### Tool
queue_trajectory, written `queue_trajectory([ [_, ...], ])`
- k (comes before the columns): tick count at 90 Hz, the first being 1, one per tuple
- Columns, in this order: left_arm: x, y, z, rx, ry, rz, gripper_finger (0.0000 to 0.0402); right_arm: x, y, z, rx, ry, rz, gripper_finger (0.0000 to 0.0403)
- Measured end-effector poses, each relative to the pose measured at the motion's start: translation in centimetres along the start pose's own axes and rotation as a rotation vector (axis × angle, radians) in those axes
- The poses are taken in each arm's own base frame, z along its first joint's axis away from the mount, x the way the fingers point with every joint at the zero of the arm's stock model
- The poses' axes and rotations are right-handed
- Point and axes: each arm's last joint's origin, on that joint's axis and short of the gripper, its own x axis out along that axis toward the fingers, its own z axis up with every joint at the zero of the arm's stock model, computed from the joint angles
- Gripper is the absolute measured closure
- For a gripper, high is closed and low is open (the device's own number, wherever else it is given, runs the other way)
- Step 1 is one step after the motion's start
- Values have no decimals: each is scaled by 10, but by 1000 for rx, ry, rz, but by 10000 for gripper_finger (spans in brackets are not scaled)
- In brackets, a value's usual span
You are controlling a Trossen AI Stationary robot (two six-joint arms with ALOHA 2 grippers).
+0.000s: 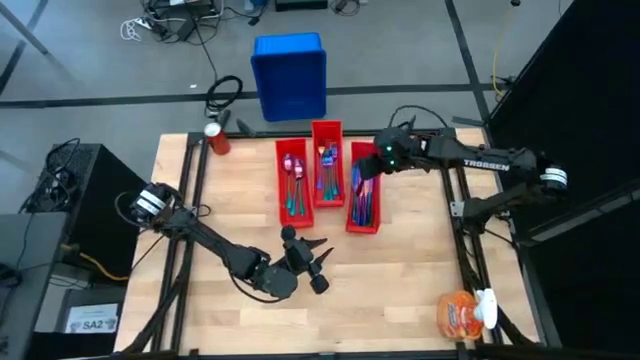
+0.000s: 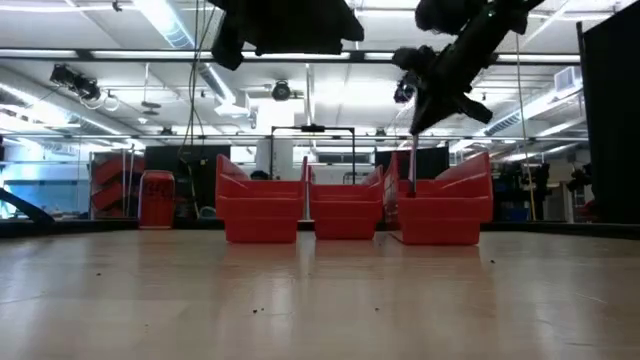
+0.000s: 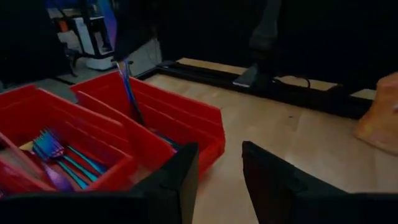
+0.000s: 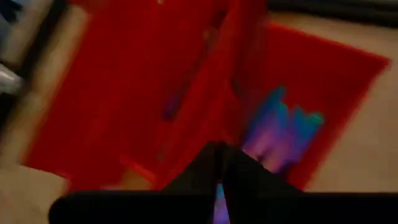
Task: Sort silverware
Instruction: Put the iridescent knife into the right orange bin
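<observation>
Three red bins stand side by side at the table's far middle: left [image 1: 292, 182], middle [image 1: 327, 165], right [image 1: 365, 190]. Each holds iridescent silverware [image 1: 362, 205], and forks [image 3: 53, 152] show in the left wrist view. My right gripper [image 1: 377, 166] hovers over the right bin's far end, shut on one slim piece of silverware [image 3: 129, 93] that hangs down into that bin [image 2: 440, 210]. My left gripper [image 3: 221, 180] stands open above the bare wood at the table's near middle [image 1: 315, 262], with nothing between its fingers. My right gripper pinches the upper end [image 3: 122, 67] of the slim piece between its two shut fingers, coming from above. The piece [image 2: 411, 165] hangs nearly upright below the fingers. Its lower end dips inside the right bin, behind the bin's wall. The right wrist view shows an iridescent sliver [image 4: 219, 198] between the fingers.
A blue crate [image 1: 290, 75] sits on the floor beyond the far edge. A red can [image 1: 217, 138] stands at the far left corner, and an orange-and-white bottle [image 1: 465, 312] lies at the near right. Bare wood spreads in front of the bins.
</observation>
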Motion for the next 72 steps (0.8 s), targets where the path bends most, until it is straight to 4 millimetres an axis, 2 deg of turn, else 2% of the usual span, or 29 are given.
queue_trajectory([
  [16, 0, 0, -1, 7, 9, -2, 292, 22, 0, 0, -12, 70, -6, 403],
  [30, 0, 1, -2, 5, 13, 1, 292, 39, -8, 0, 11, 187, 7, 403],
  [53, 1, 2, -3, 15, 22, 5, 292, 40, -18, 8, 16, 203, 19, 403],
  [72, 1, 2, -3, 16, 22, 7, 292, 31, -20, 8, -3, 388, 24, 403],
])
